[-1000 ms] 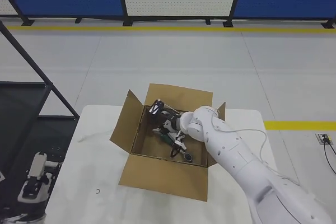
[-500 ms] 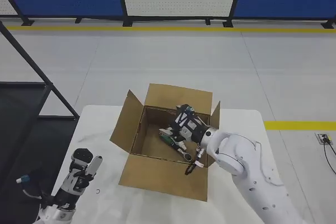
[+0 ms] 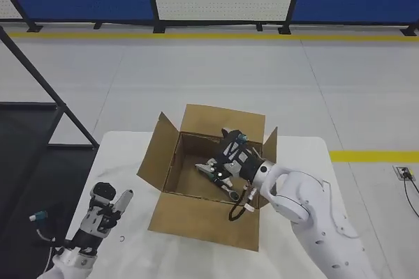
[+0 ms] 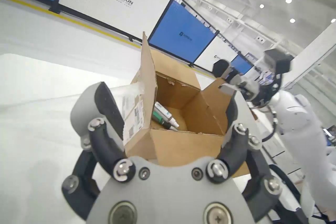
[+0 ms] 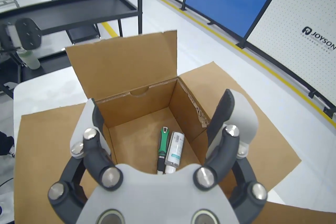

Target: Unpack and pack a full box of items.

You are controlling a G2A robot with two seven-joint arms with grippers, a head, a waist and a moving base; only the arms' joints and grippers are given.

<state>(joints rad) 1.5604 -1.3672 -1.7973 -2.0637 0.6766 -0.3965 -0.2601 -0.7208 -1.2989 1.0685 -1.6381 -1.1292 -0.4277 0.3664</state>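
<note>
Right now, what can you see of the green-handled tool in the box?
The green-handled tool lies flat on the floor of the cardboard box, side by side with a white bottle and apparently touching it. The handle is green with black sections, looks plastic, and has a slotted loop at one end. The other end is hidden behind the open right claw.

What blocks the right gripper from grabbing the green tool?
Nothing visible. The open right gripper hangs over the open box; the green tool lies uncovered on its floor, beside a white bottle.
</note>
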